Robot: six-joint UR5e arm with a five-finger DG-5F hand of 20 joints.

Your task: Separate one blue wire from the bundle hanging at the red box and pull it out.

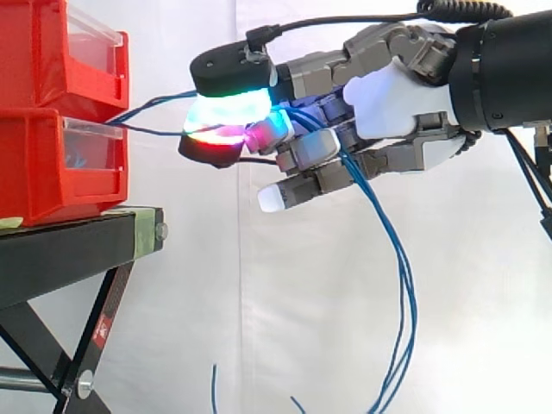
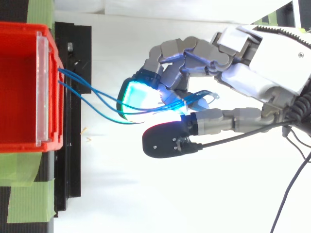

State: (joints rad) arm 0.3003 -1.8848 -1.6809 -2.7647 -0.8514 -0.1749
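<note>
my hand (image 1: 405, 95) is curled shut, and my glowing pads (image 1: 228, 112) pinch the blue wires (image 1: 151, 103) that run out of the red box (image 1: 52, 164), well clear of its front. i think i hold more than one, so next i must let all but one slip. there is lots of open room to pull back, away from the edge of the black stand (image 1: 78, 246).

It looked like a robotics lab: a white curtain (image 1: 302, 293) hung as backdrop, and red storage bins (image 1: 43, 164) sat stacked on a black stand (image 1: 60, 252) patched with green tape (image 2: 29, 200).
</note>
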